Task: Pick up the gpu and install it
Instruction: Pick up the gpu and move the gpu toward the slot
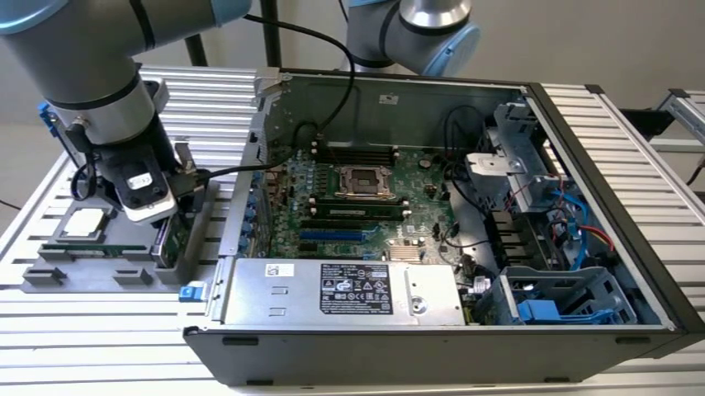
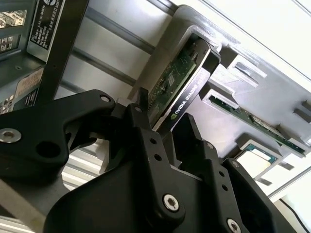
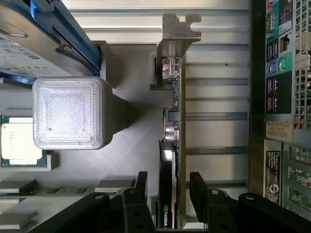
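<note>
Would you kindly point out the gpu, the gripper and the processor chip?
gpu (image 3: 171, 121), first wrist view, on its exposed edge.
gripper (image 3: 168, 180), first wrist view, midway between its fingertips.
processor chip (image 3: 17, 143), first wrist view, on its metal lid.

Bright even light, soft shadows, white block glaring, second wrist view's corner washed out

Gripper pointing down; jaws parted

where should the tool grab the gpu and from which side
Probably pinch the gpu by its two flat faces at the black cooler end, away from the metal bracket, coming from above: it stands on edge in the gray holder, upper long edge free.
</note>
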Tool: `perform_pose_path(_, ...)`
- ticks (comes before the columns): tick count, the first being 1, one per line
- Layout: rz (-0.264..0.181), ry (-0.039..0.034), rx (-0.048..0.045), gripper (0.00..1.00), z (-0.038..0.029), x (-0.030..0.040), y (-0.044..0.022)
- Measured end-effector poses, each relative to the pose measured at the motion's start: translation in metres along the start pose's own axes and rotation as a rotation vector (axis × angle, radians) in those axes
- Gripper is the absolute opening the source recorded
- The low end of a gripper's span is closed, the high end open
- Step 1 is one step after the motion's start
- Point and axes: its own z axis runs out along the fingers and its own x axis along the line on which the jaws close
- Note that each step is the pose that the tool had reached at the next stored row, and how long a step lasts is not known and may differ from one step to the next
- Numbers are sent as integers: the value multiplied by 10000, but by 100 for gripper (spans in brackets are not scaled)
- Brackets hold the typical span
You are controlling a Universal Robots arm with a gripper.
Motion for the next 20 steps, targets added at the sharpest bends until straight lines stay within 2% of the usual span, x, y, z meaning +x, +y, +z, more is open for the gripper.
perform_pose_path(15, 0, 0, 0, 100, 0, 0, -10)
perform_pose_path(16, 0, 0, 0, 0, 0, 0, -11)
perform_pose_path(20, 0, 1, 1, 0, -1, 0, -12)
